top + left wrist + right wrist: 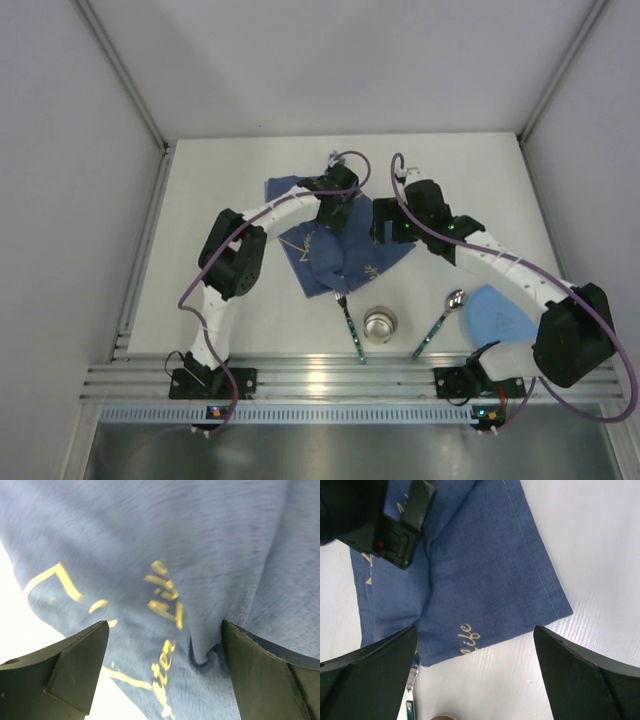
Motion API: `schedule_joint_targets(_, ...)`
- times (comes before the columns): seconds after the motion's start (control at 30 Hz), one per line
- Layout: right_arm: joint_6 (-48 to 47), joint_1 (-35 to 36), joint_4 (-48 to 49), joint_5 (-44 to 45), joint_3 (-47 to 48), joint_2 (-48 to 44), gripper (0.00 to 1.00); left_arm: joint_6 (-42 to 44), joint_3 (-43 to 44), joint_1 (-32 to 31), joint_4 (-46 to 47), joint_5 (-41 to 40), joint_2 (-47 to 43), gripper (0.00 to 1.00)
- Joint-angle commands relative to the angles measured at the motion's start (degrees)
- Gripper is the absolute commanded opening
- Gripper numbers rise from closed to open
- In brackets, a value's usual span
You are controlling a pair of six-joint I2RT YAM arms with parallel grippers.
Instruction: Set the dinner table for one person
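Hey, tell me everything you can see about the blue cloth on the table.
The cloth is dark blue woven fabric with a stitched hem and yellow script lettering. It lies rumpled and partly folded on the white table, near its middle. The left gripper hangs low over it, jaws open astride a raised fold; the right gripper, also open, hovers above its right part. A fork points at its near edge; whether they touch is unclear.

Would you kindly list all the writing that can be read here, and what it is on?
"life" (probably; yellow script): on the blue cloth, right wrist view.
More yellow script on it, left wrist view: too blurred to read.
Yellow marks on it, top view: too small to read.
No other text.
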Motion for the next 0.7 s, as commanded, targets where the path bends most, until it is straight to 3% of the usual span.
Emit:
schedule_joint_targets(0.0,-2.23,-0.68,-0.75,0.1,5.83,2.95,1.0,-6.55,3.13,1.78,-5.18,-3.15,-5.52,0.98)
schedule_joint_targets(0.13,-3.2,-4.01,-0.84,-2.01,9.87,7.52,1.0,-11.99,5.52,4.77,-7.2,-1.65,-11.92,0.98)
schedule_joint_targets(0.23,-1.54,-8.32,-0.66,-6.04,13.12,12.16,1.0,-16.91,2.54,9.07,-8.17,0.62,-17.89,0.99)
schedule_joint_targets(0.5,0.39,-12.2,-4.96,-14.14,30.17,32.65,1.0,-22.99,-19.69,19.09,-3.7,10.02,-27.59,0.96)
schedule_joint_targets(0.67,3.2,-12.55,-5.06,-19.4,36.25,43.2,0.97,-25.01,-28.92,20.33,1.3,17.41,-28.82,0.91)
